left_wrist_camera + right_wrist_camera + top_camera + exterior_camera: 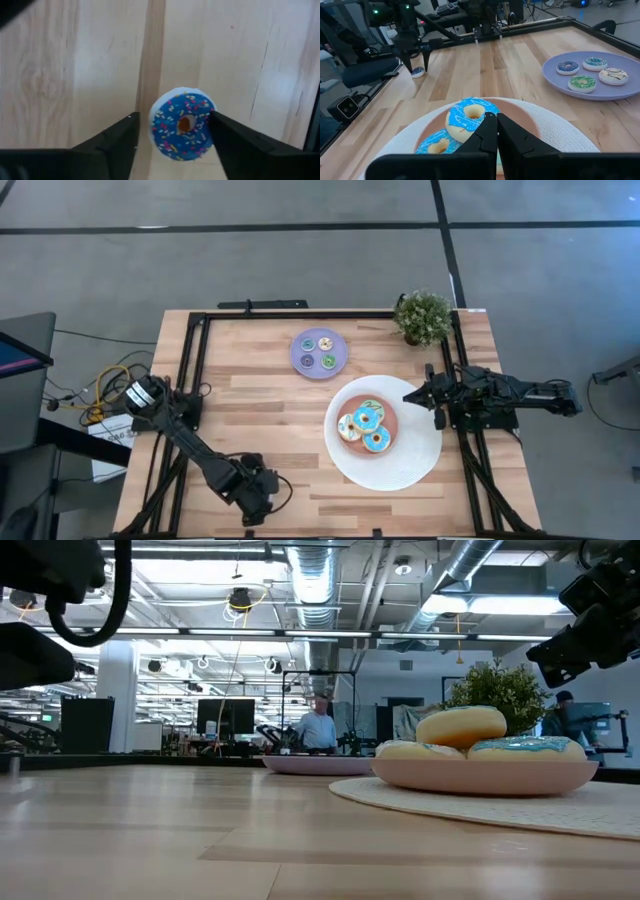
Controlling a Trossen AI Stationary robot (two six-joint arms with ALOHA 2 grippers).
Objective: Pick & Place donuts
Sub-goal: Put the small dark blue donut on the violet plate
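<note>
Standing between the spread fingers (pixel 120 145) of the left gripper (pixel 172 142), a small blue toy donut with sprinkles (pixel 183 124) sits on the wooden table (pixel 75 65), not pinched yet. It could slip or roll away if they close crooked. Only the wrist views show this. The right gripper (pixel 496 131), fingers pressed together, waits over the white plate (pixel 560 137).
</note>
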